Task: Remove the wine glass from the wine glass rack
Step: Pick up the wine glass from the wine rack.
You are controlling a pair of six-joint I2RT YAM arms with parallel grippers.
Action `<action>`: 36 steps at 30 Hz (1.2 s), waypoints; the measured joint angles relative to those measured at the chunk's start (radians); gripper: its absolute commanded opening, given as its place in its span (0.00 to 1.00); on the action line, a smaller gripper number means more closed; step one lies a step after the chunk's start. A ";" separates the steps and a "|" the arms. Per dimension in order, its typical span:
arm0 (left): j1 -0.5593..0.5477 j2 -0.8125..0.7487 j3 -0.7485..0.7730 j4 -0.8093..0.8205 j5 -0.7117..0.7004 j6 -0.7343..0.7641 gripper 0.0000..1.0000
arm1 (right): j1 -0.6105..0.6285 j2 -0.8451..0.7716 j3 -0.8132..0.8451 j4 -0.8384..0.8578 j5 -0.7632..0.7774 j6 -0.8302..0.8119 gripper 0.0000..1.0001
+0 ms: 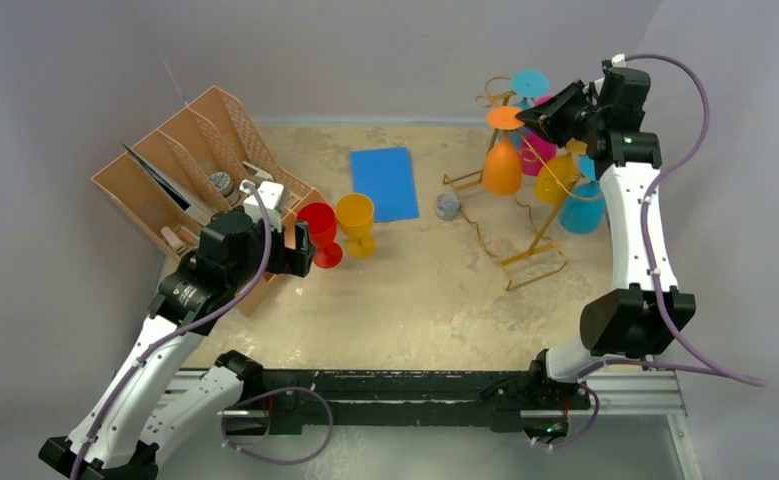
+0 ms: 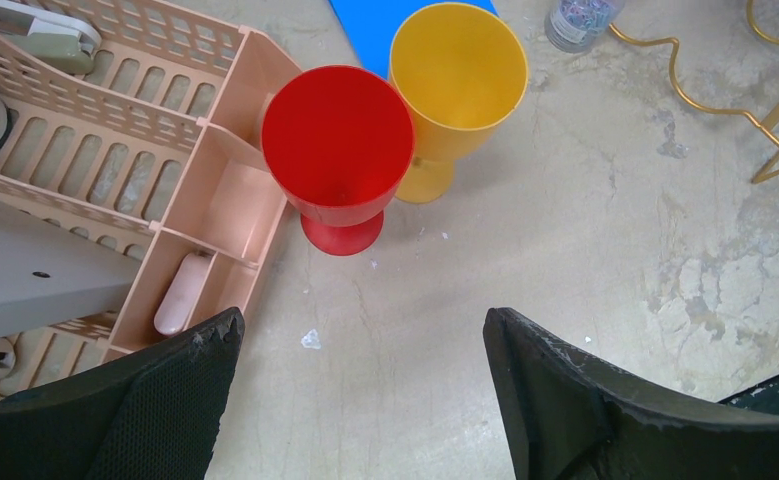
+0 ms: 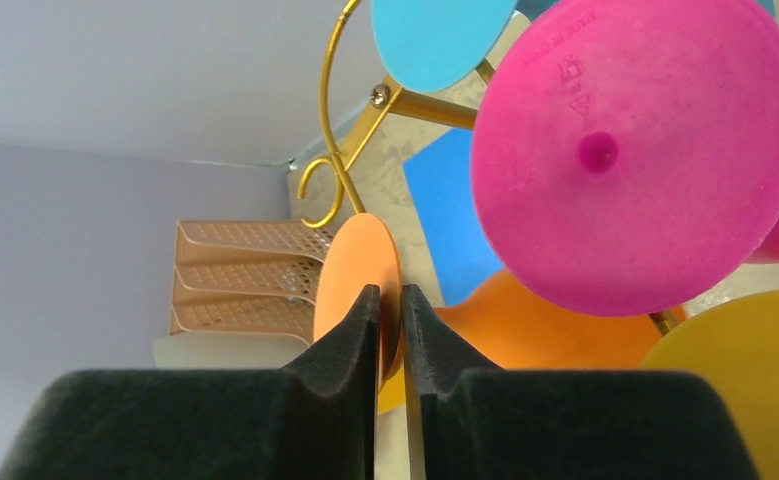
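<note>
Right claw (image 3: pixel 390 296) pinched shut on the foot of the orange wine glass (image 1: pixel 502 165), glass hanging upside down on the gold rack (image 1: pixel 532 258), far right, left claw (image 2: pixel 362 322) wide open, empty

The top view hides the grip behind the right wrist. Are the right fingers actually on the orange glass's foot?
Observer: Yes. In the right wrist view the right gripper pinches the foot rim of the orange glass between both fingers.
Operator: Anything crowding it on the rack?
Observer: The pink glass hangs just to the right of the fingers, and its foot faces the camera.
Operator: And the left gripper?
Observer: In the left wrist view the left gripper is open and empty. The red glass stands upright ahead of it.
</note>
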 measured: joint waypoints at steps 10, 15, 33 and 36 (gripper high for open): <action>0.000 0.000 0.000 -0.001 0.003 0.000 0.88 | -0.003 -0.037 -0.013 0.034 -0.017 0.035 0.00; 0.000 0.000 0.000 -0.001 0.003 0.000 0.88 | -0.005 -0.039 -0.033 0.048 -0.041 0.069 0.00; 0.003 0.000 0.000 -0.001 0.004 0.000 0.88 | -0.017 -0.045 -0.077 0.168 -0.155 0.198 0.00; 0.005 0.000 0.000 -0.001 0.004 0.000 0.88 | -0.018 -0.047 -0.087 0.174 -0.177 0.206 0.00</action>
